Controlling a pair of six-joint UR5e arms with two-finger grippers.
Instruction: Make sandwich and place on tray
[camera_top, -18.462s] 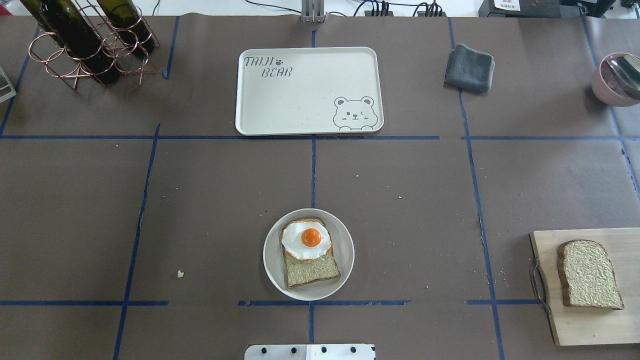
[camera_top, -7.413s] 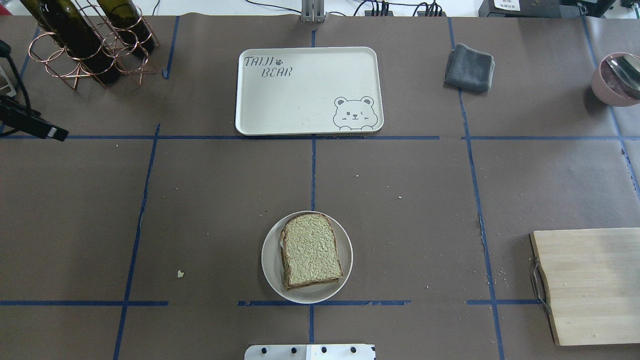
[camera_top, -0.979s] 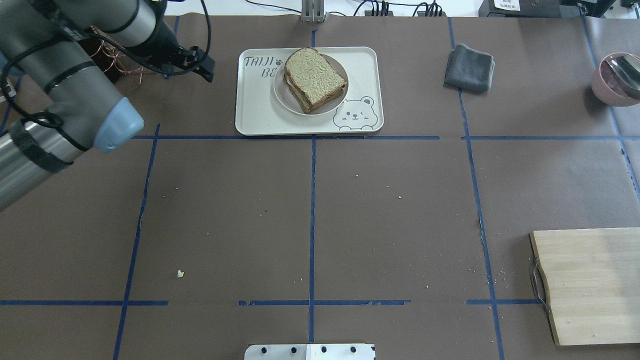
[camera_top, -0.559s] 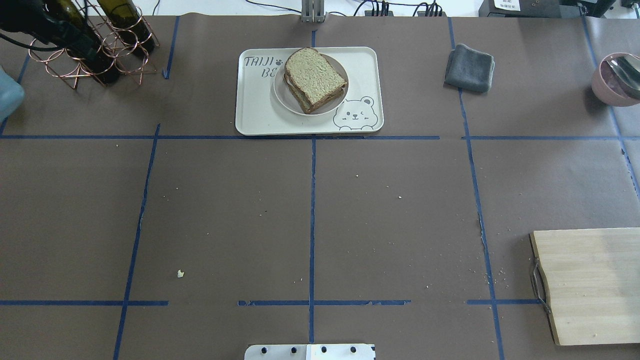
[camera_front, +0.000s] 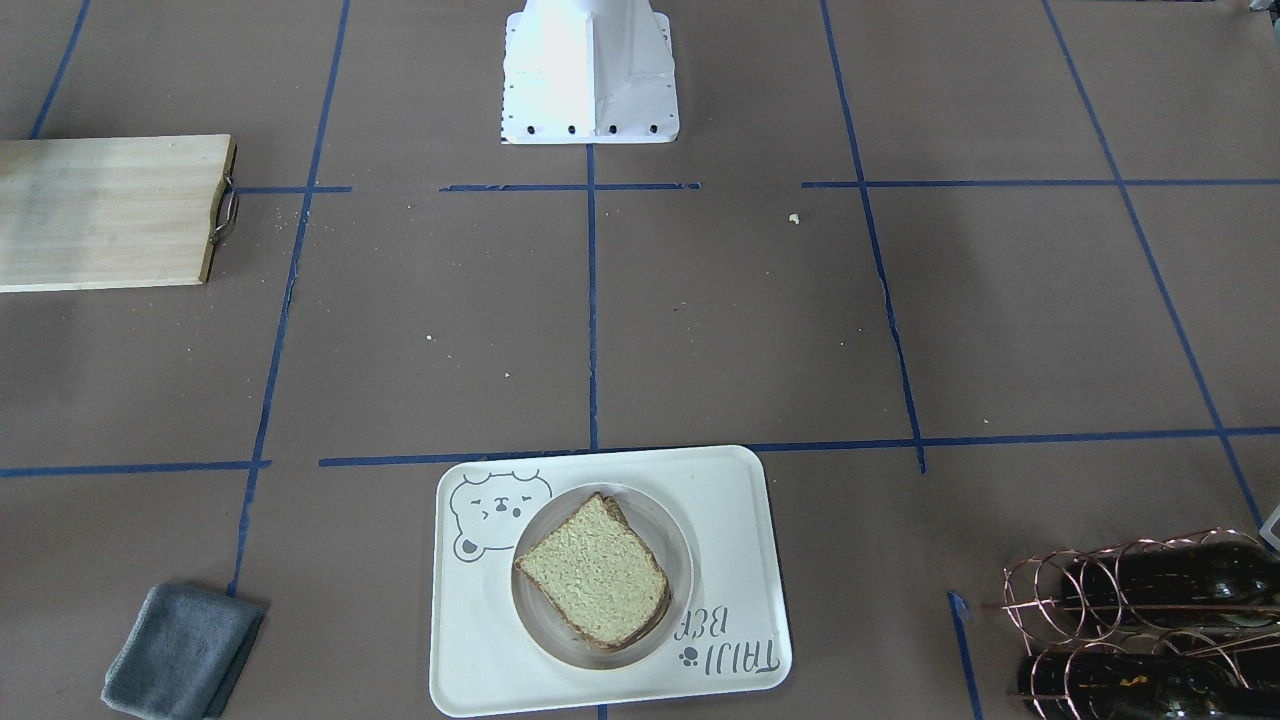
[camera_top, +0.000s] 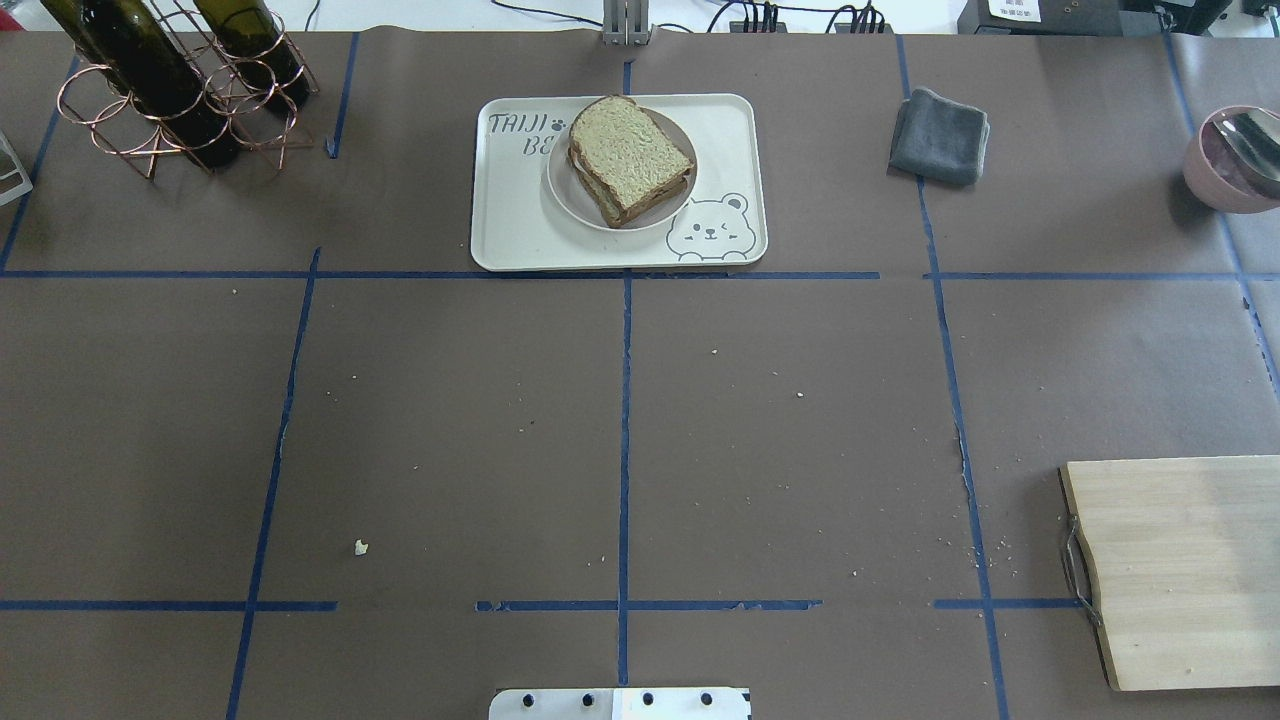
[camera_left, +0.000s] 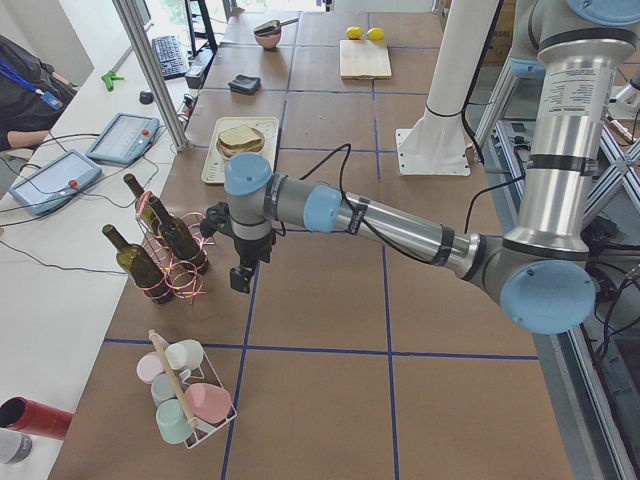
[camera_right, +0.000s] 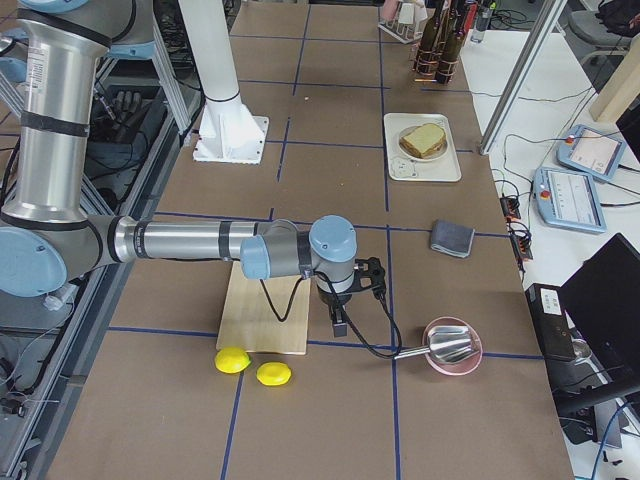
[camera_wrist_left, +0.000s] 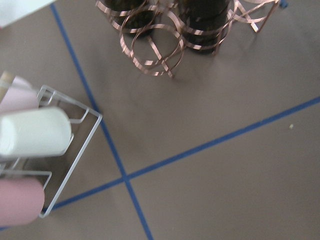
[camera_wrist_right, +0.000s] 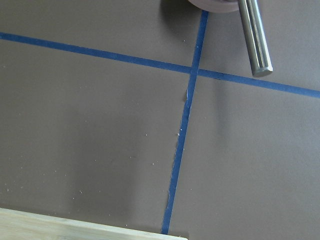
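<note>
- You will find the sandwich (camera_top: 630, 158) upper centre in the overhead view, lying on a round white dish (camera_top: 562, 190). The top slice faces up, and the filling cannot be made out.
- The dish sits inside the tray (camera_top: 520, 225), toward its upper middle, and covers the end of the "BEAR" lettering. The bear-face drawing at the tray's lower right corner is uncovered, with the dish rim just beside it.
- The tray rests flat on the table (camera_top: 450, 420), just above a horizontal blue tape line.
- A grey cloth (camera_top: 938, 135) lies to the right of the tray, apart from it.
- In the exterior left view the left arm (camera_left: 380, 225) reaches toward the bottle rack (camera_left: 183, 272). The left jaws point down just beside the rack — they are spread wide.
- The left wrist view shows the rack at the top and a white cup (camera_wrist_left: 32, 132) at the left edge.
- In the exterior right view the right arm (camera_right: 190, 242) extends past the cutting board (camera_right: 262, 310). The right jaws point down between the board and the pink bowl (camera_right: 455, 348), and they are spread wide too.
- The right wrist view shows a metal handle (camera_wrist_right: 254, 35) at upper right.
- Both arms are well apart from the tray.
</note>
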